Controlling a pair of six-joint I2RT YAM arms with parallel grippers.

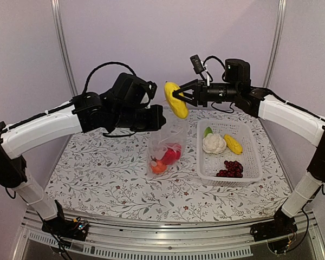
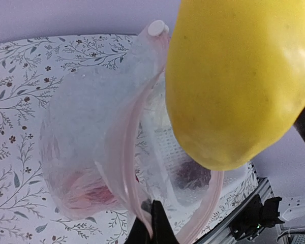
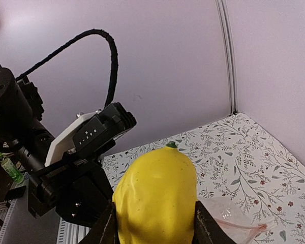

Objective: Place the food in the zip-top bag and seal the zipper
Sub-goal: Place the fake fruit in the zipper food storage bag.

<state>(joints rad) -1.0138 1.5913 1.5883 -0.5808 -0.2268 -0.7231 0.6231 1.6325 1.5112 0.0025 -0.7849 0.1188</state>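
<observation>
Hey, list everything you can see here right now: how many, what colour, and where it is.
bag: one, clear, upright left of the basket, mouth open
zipper: one, pinkish, along the bag's mouth
pepper: one, red, in the bag
pumpkin: one, orange, in the bag
basket: one, white mesh, right of the bag
cauliflower: one, white, in the basket
small yellow piece: one, in the basket
green piece: one, in the basket's far end
grapes: one bunch, dark red, in the basket's near end
big yellow piece: one, in the air above the bag
cloth: one, white floral, on the table
left hand: pinching the bag at its zipper
right hand: gripping the big yellow piece
</observation>
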